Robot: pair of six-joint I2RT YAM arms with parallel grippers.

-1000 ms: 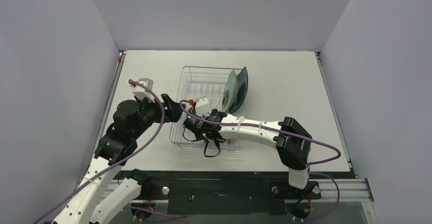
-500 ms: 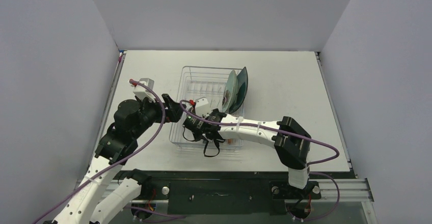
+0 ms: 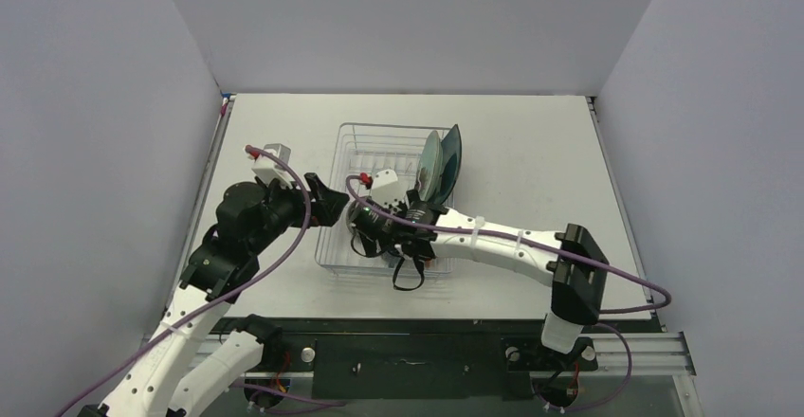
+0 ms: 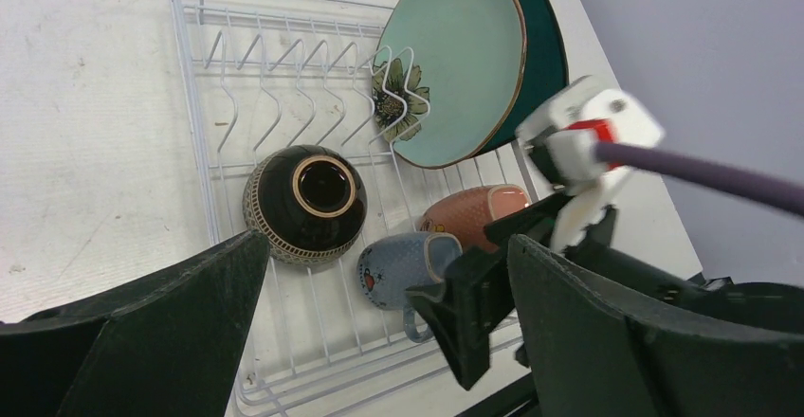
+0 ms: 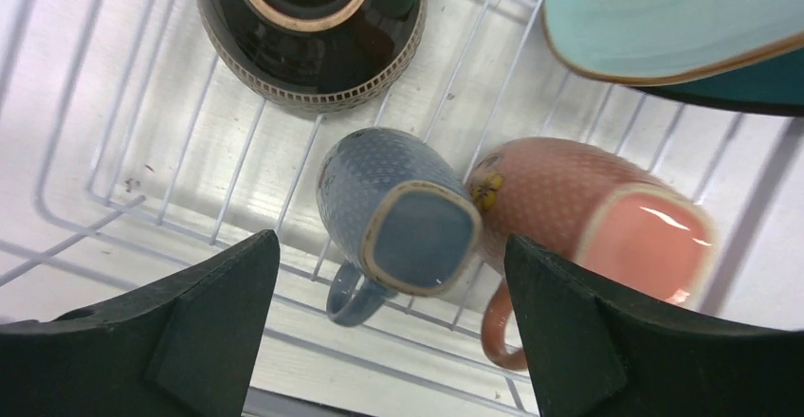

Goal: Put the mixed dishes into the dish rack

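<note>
The dish rack (image 3: 353, 137) is a silver wire basket mid-table. The pale teal plate (image 4: 455, 66) and dark teal plate (image 4: 545, 47) stand on edge at its right side. The brown bowl (image 4: 305, 204) lies upside down in it. The grey-blue mug (image 5: 393, 208) and salmon-orange mug (image 5: 588, 213) stand upside down next to each other near the front. My right gripper (image 5: 391, 242) is open and empty just above the grey-blue mug. My left gripper (image 3: 327, 204) is open and empty at the rack's left edge.
Upright plate-slot prongs (image 4: 284, 66) stand free in the rack's far half. The right arm's black cable (image 3: 493, 242) loops over the rack's front edge. Grey walls (image 3: 114, 104) close in the table on three sides.
The right gripper has risen a little above the rack and its elbow has swung right. The left gripper has edged toward the rack. The dishes have not moved.
</note>
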